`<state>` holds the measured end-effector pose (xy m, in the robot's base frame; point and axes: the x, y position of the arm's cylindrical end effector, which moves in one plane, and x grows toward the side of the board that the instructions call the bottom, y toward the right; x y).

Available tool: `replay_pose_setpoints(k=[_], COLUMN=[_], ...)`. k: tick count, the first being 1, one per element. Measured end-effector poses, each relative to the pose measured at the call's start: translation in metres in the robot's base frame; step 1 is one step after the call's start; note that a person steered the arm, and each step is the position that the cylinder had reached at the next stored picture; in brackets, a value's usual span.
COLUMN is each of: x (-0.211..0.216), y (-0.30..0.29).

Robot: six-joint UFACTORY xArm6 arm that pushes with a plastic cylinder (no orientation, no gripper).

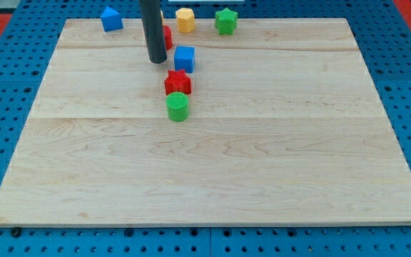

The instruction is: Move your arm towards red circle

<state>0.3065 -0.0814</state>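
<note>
Red shows just behind my rod near the view's top: the red circle (168,37), mostly hidden. My tip (156,60) rests just beside it, so the approach looks nearly complete. No jaws exist; blue cube (184,58) sits nearby.

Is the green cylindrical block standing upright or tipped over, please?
Upright: the green cylindrical block shows its round ribbed top, just below the red star block.

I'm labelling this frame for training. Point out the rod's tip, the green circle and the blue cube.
My tip (156,61): camera view, rod's very lower end.
Green circle (178,105): camera view, its ridged top face.
Blue cube (184,57): camera view, its top face.
</note>
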Motion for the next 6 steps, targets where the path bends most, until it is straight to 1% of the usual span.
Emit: replay_pose_setpoints(k=[4,5,6], x=[-0.001,-0.006,-0.025], y=[0.021,-0.002,-0.052])
